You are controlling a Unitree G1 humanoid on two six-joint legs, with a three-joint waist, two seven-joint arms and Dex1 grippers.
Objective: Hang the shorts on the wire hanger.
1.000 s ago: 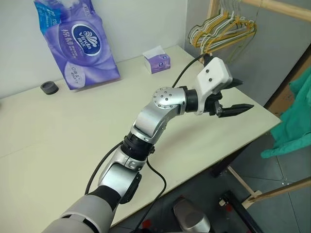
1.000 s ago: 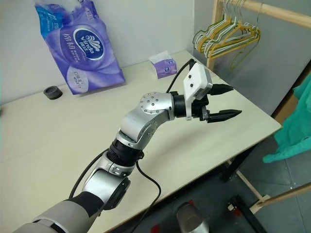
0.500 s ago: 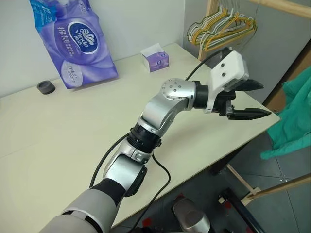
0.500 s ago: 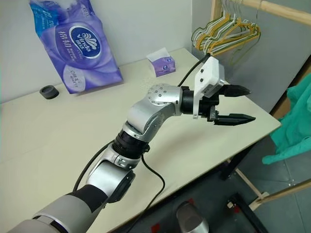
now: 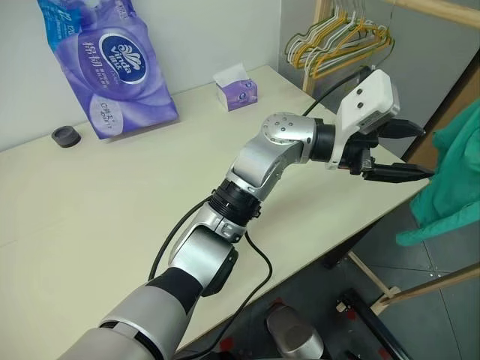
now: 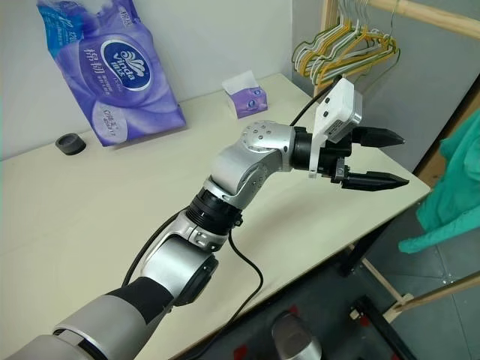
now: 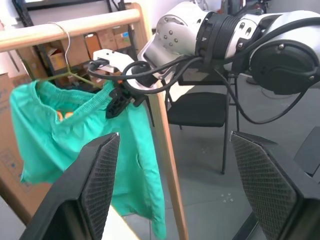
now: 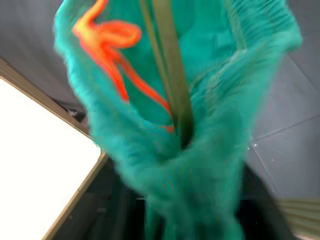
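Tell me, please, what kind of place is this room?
Probably a workroom or lab set up for laundry practice, not a home: a wooden clothes rail with a bunch of yellow, green and white hangers, stacked cardboard boxes, and a black office chair.

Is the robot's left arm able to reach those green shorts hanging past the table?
Probably yes: the left gripper, fingers spread, already points at the shorts with only open air between them.
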